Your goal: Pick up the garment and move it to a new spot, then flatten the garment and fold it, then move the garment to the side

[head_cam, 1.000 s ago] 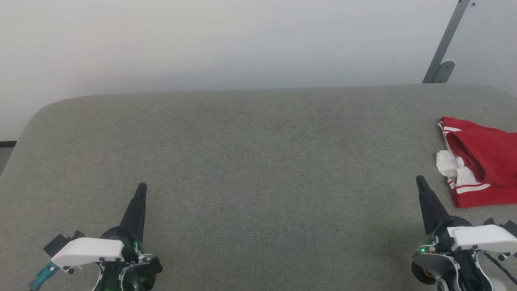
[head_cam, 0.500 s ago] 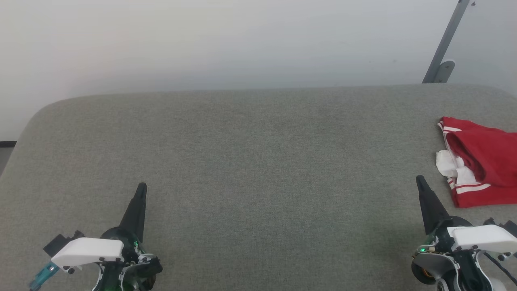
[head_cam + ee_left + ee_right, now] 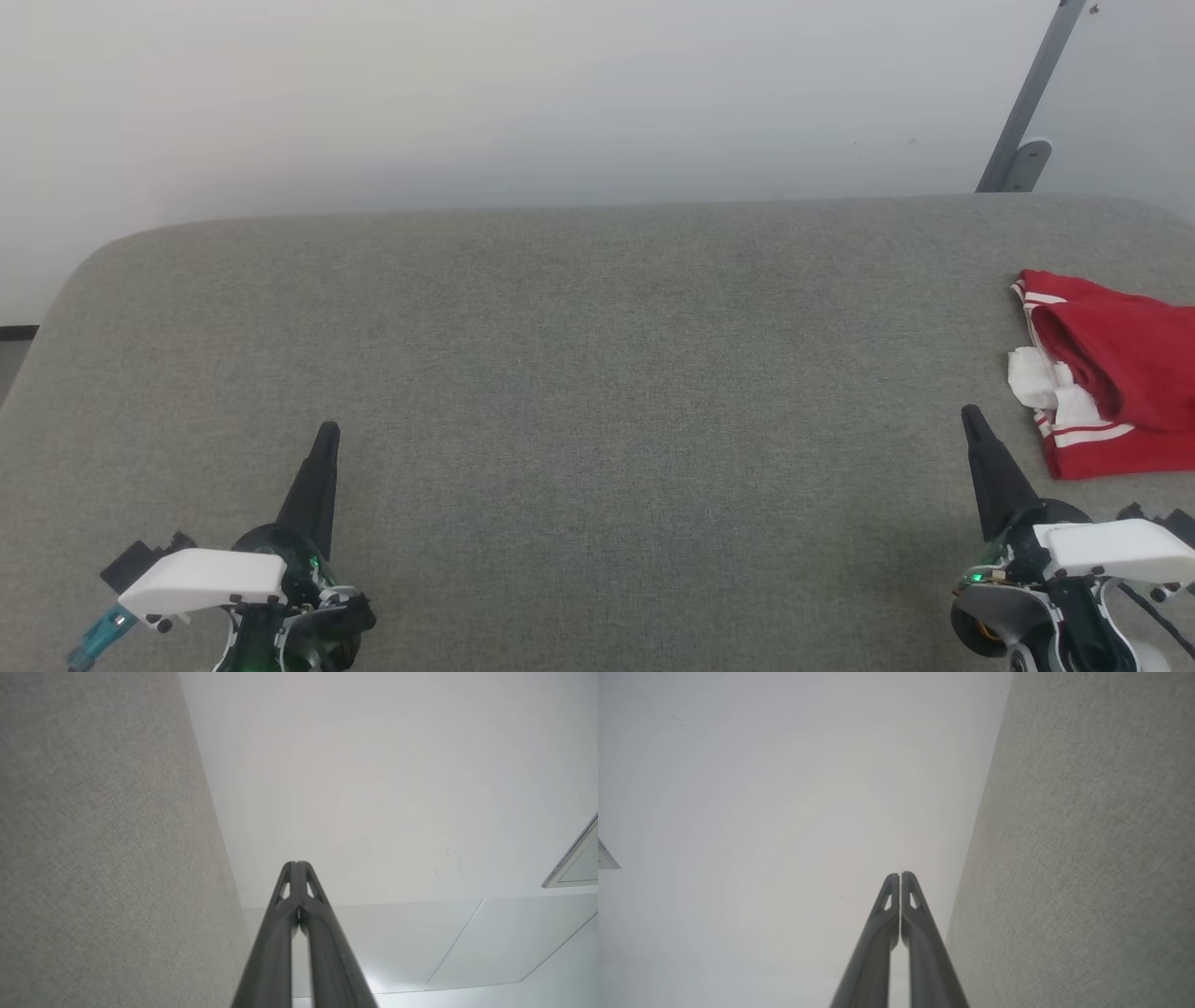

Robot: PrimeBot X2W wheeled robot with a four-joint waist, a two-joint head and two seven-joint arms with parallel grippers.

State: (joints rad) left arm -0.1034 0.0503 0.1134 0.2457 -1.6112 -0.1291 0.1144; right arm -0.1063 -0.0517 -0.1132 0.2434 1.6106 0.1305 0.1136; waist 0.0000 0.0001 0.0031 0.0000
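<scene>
The garment (image 3: 1116, 383), red with white sleeve cloth and striped trim, lies folded at the right edge of the grey fabric surface (image 3: 579, 392), partly cut off by the frame. My right gripper (image 3: 969, 414) rests just left of and below it, fingers shut together and holding nothing. At the lower left sits my left gripper (image 3: 328, 431), far from the garment, also shut and empty. The left wrist view shows the left gripper (image 3: 296, 863) with its tips pressed together. The right gripper (image 3: 900, 874) looks the same in the right wrist view.
A pale wall (image 3: 523, 103) rises behind the grey surface. A grey metal bracket (image 3: 1027, 112) leans against the wall at the upper right. The surface's left edge curves down near a dark floor strip (image 3: 17, 332).
</scene>
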